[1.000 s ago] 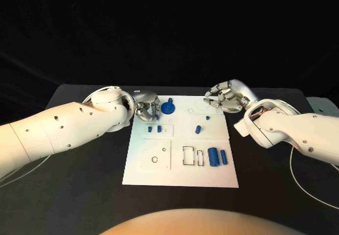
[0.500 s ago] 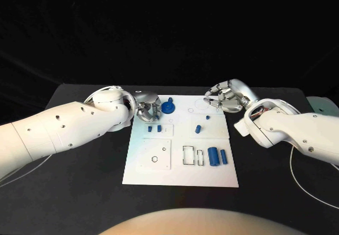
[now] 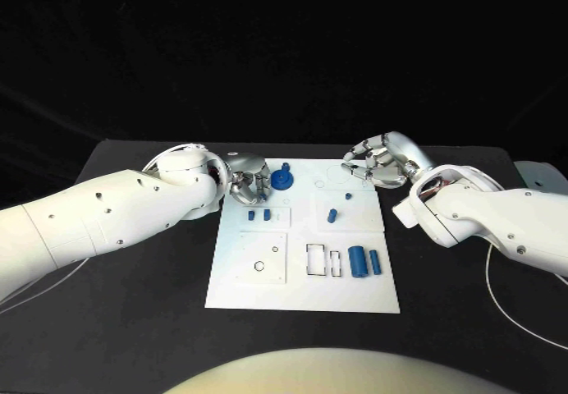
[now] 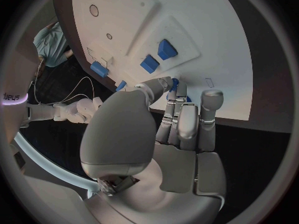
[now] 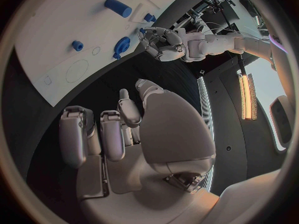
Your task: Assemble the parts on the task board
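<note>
The white task board [image 3: 302, 283] lies mid-table. A blue round part [image 3: 281, 177] stands at its far left corner. My left hand [image 3: 249, 182] sits right beside it, fingers curled toward it. In the left wrist view the thumb [image 4: 156, 87] and fingertips meet at a bit of blue [image 4: 176, 82]; I cannot tell whether they grip it. My right hand [image 3: 377, 167] hovers by the far right corner, fingers curled in, holding nothing. Two small blue blocks [image 3: 259, 216], a blue peg [image 3: 332, 217] and two blue cylinders [image 3: 366, 263] lie on the board.
A grey object [image 3: 538, 176] sits at the table's right edge. The right wrist view shows the board [image 5: 56, 30], a blue cylinder [image 5: 118, 7], the round part [image 5: 121, 46] and my left hand [image 5: 162, 42]. Bare black table [image 3: 142, 328] flanks the board.
The right hand has not moved. The left hand has barely shifted beside the round part.
</note>
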Tool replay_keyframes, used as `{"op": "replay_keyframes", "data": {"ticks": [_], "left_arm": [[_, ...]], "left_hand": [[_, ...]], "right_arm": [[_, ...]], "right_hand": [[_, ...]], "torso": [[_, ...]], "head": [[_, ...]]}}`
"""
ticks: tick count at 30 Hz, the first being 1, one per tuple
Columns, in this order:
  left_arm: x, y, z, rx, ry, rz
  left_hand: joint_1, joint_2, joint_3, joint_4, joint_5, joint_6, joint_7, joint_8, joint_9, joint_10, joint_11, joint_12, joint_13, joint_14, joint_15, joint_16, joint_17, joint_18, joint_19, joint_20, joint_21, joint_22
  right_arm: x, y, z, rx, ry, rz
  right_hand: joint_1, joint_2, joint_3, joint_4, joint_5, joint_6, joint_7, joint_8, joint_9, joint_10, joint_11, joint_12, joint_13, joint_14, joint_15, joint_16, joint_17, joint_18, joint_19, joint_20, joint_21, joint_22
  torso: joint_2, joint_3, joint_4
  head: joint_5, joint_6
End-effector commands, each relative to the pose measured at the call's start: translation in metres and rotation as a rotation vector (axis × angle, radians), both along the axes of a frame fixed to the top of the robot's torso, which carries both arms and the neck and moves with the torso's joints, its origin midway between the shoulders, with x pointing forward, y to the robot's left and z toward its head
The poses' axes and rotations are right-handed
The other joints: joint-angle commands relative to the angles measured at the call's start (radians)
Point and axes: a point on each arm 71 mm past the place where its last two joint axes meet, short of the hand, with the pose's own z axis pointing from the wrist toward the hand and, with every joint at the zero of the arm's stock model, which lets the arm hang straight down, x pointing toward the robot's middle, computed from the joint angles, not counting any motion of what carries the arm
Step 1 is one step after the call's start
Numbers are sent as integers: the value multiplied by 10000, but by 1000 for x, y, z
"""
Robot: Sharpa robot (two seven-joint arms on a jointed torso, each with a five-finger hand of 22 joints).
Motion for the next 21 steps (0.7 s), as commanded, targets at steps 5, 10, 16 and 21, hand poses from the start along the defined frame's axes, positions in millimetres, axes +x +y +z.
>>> {"op": "replay_keyframes", "data": {"ticks": [5,10,16,21], "left_arm": [[-1,-1,-3,173,276,-4],[-1,0,-4,206,301,22],[0,0,-3,89,177,48],[0,-1,-2,-100,74,38]], "left_hand": [[-103,-14,-58,-43,-69,52,10,-82,3,77,36,-151,-22,6,-4,23,-8,-91,-55,12,-33,-100],[-162,-68,-84,-80,-72,-100,97,-288,-43,-63,133,-443,-90,-83,71,-17,-153,-78,-144,40,-102,-201],[-275,-192,-108,-91,-62,-341,224,-566,-119,-289,274,-797,-180,-192,193,-40,-333,-51,-273,122,-200,-356],[-352,-267,-133,-81,-61,-543,252,-750,-180,-357,315,-932,-208,-249,235,-46,-443,-23,-364,166,-273,-482]], "right_arm": [[0,1,0,-29,-74,98],[0,1,0,-27,-82,96],[0,0,0,-29,-88,85],[0,1,0,-28,-91,85]], "right_hand": [[-79,-12,62,21,48,-47,-15,32,13,-12,-27,0,2,686,-66,-39,1228,91,236,-83,-6,1713],[-92,-35,114,17,50,-59,-21,56,18,-21,-34,-40,-48,686,-76,-54,1214,96,230,-93,-34,1700],[-92,-35,114,17,50,-59,-21,56,18,-21,-34,-40,-48,686,-76,-54,1214,96,230,-93,-34,1700],[-92,-35,114,17,50,-59,-21,56,18,-21,-34,-40,-48,686,-76,-54,1214,96,230,-93,-34,1700]], "torso": [[-3,-1,9],[-1,-5,5],[-4,-2,5],[-3,2,3]], "head": [[-8,-17],[-2,-13],[-9,-15],[-10,-12]]}}
